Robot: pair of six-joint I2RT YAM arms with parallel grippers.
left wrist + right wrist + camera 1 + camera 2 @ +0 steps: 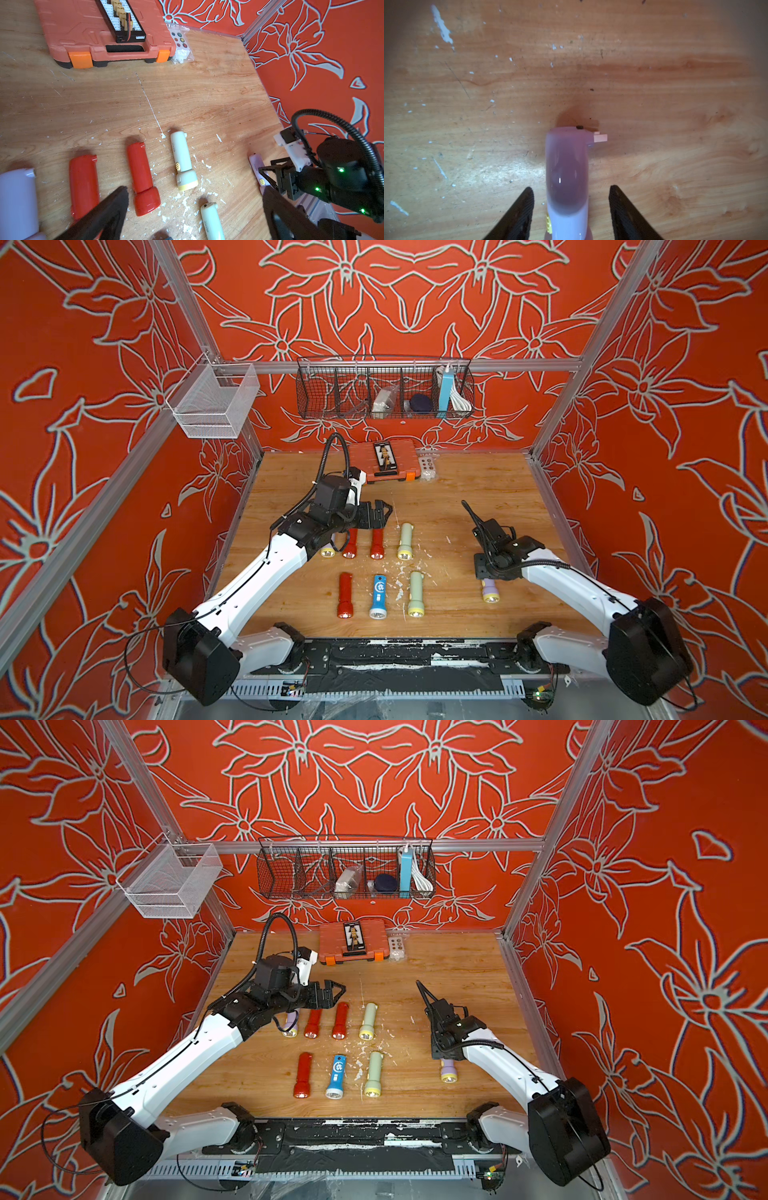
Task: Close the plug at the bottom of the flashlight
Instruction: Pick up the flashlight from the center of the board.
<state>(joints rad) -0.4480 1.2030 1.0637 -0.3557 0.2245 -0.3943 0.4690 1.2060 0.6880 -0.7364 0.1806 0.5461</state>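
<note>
Right tool (571, 187) straddles purple flashlight (566, 158), jaws apart, gaps both sides. Flashlight axis 12–6, plug (600, 138) end at 12. Left tool (384, 515) wide apart, distant.

The flashlight (566, 166) is lying flat on its side on the wooden worktop (675, 104), toward the worktop's right side. It is showing a smooth lilac barrel, a yellow switch (548, 222) and a wider, yellow-rimmed head. In both top views only the head end (490, 591) (448, 1071) is showing, pointing toward the robot's base. At the tail end, the pale pink plug (600, 137) is sticking out sideways, not sitting closed.
</note>
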